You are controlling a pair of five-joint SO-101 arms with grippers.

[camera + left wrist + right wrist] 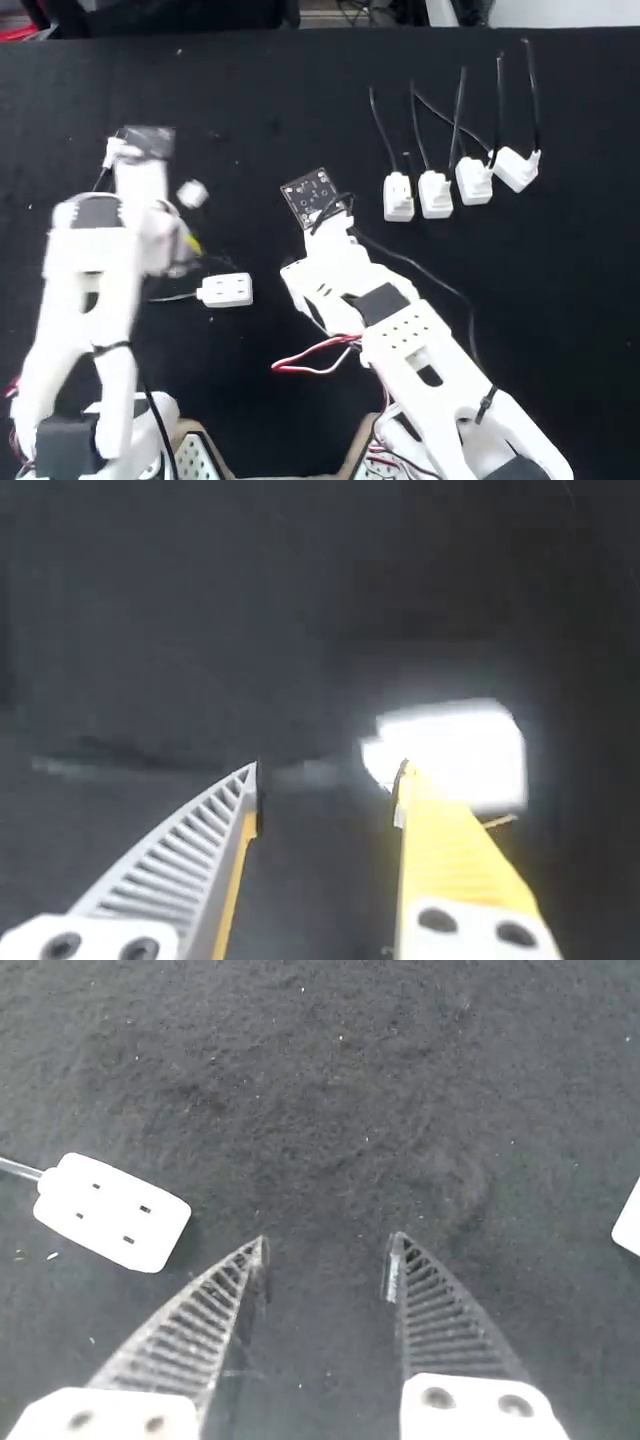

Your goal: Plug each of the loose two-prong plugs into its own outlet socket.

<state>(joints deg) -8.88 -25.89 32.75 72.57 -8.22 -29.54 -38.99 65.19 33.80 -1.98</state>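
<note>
Overhead layout, near to far. At the near edge the left arm (95,260) rises from 7 o'clock and the right arm (400,330) from 5 o'clock over the black worktop (300,100).

The left pincer (325,780) is spread with nothing between its jaws. A white block (450,750), too blurred to name, lies just past the tip of its yellow finger. The right pincer (325,1255) is likewise spread and empty above bare cloth.

The outlet socket block (225,290) lies flat at 8 o'clock of centre, between the two arms, slots up and unoccupied, with its lead running off towards the left arm. A small white piece (192,193) sits at 10 o'clock, beside the left arm; what it is cannot be told.

Farthest out, at 2 o'clock, four outlet socket blocks with plugs (435,193) already in them lie in a close row, their black cords (380,120) trailing to the far edge. Only one socket block is still empty, so the task appears nearly done.

Hazards, as judged:
- The filled blocks lie nearly touching, so a jaw closing on one may push its neighbour aside.
- The trailing cords may drag or tangle as a plug is carried across to the block.
- The socket block appears unanchored, so insertion force could slide or tip it unless the other pincer braces it.
- Prongs tilted in the grasp would miss the slots.
</note>
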